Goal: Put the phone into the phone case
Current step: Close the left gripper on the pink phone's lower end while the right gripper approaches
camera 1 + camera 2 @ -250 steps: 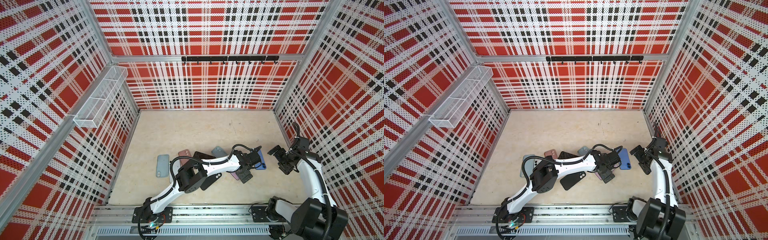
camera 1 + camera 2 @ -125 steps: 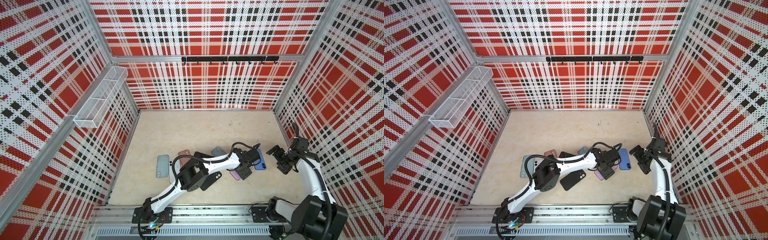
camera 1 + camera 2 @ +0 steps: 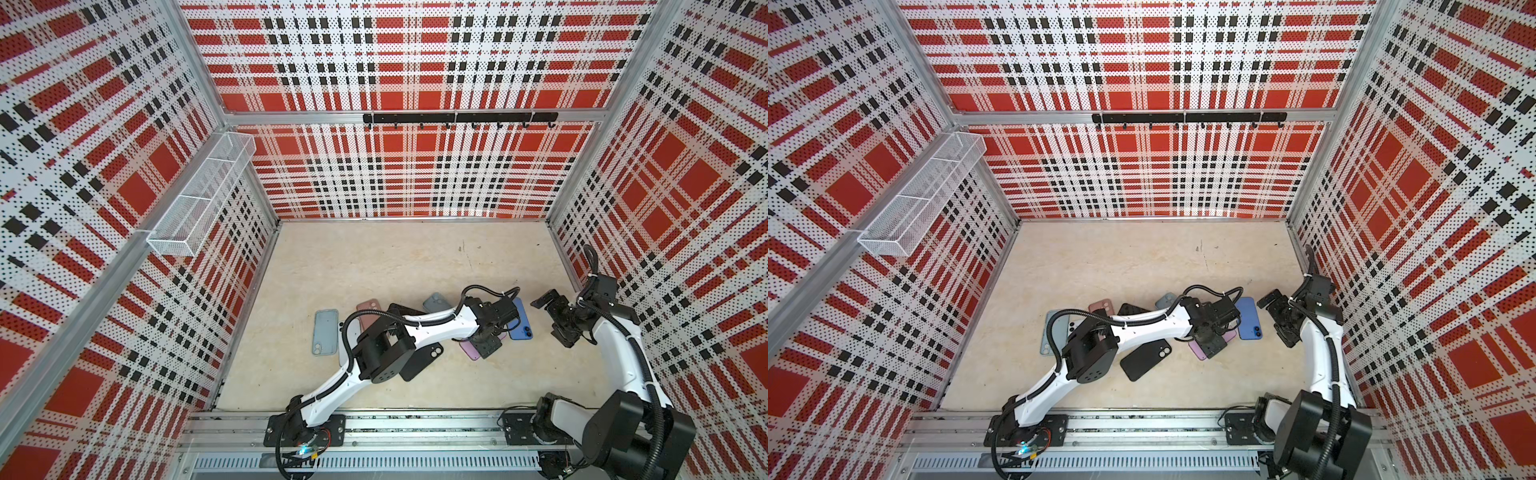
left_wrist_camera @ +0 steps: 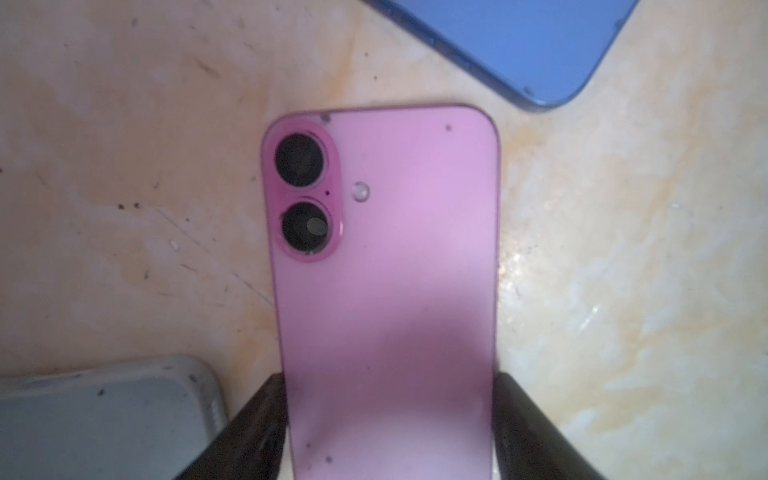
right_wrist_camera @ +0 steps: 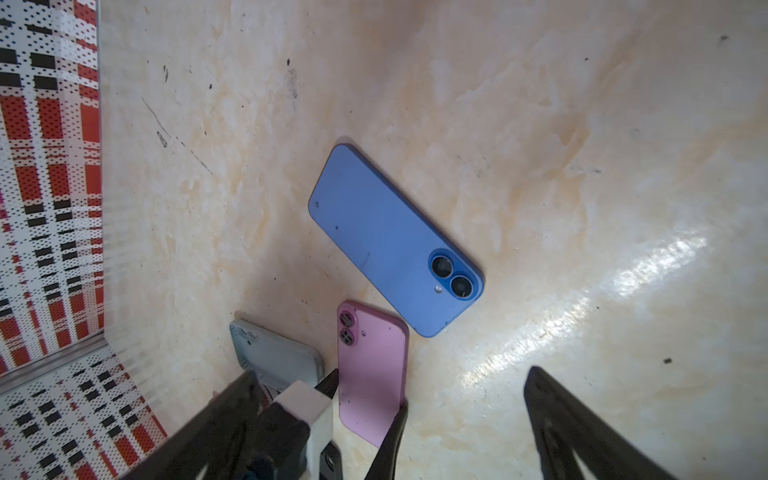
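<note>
Left gripper [image 4: 388, 399] is down low over the table [image 3: 374, 257], reaching rt of ctr, nearer the front edge than the back. Its two black fingers [image 4: 257, 424] sit flush vs both long edges of the pink phone [image 4: 386, 270], so it's clamped on that phone nr its bottom end. Phone's back faces up, twin cam lenses showing. Can't tell if it's lifted off the table at all. In both top views the gripper hides most of it, only slivers of pink show.

Pink phone isn't in any case. Grey case [image 4: 104, 415] lies just beside it, toward the back-left corner. Black case [image 3: 419, 361] lies nearer the front edge, partly under the left arm. Blue-grey case [image 3: 325, 332] lies flat, well apart, nr the left edge.

Blue phone [image 5: 386, 241] lies flat, back up, just beside the pink one on the side toward the right edge. Left wrist view shows a small gap btwn them.

Right gripper [image 3: 555, 318] hangs above the table nr the right edge, just rt of the blue phone w/o touching it. Jaws are spread wide, nothing btwn them.
</note>
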`<action>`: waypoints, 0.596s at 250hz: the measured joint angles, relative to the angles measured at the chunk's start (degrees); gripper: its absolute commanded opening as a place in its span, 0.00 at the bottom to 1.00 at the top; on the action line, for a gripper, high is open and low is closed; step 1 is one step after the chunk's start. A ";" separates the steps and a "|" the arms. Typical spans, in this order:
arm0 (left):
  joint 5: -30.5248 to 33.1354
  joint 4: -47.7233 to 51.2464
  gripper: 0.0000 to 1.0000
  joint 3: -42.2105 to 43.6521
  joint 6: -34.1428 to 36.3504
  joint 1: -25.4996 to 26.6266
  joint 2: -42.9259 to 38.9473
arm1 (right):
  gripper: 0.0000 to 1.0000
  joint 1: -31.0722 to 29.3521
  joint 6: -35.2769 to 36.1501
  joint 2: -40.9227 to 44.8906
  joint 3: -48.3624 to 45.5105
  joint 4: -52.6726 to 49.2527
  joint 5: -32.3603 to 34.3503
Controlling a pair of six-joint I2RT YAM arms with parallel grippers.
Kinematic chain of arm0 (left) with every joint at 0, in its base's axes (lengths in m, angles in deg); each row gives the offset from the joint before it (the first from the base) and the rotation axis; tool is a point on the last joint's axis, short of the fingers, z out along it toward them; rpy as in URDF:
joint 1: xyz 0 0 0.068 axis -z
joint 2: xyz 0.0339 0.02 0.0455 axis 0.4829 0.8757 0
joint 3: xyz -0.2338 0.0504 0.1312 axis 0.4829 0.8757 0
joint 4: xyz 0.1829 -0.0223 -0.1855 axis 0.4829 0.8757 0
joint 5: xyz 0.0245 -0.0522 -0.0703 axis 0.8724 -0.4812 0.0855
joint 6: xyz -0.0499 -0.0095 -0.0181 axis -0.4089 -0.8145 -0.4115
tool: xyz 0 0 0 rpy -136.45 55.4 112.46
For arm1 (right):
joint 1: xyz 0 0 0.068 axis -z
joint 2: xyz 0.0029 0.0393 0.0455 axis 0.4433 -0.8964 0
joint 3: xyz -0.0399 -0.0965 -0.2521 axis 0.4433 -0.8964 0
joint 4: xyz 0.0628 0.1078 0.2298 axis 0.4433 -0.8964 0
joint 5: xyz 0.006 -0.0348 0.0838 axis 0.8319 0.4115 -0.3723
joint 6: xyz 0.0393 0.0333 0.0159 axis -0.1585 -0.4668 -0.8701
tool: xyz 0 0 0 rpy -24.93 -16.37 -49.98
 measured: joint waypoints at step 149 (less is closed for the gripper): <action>-6.80 -16.96 0.56 24.76 -0.26 -2.73 -14.08 | 0.99 -5.16 3.32 3.37 -10.95 0.76 -9.81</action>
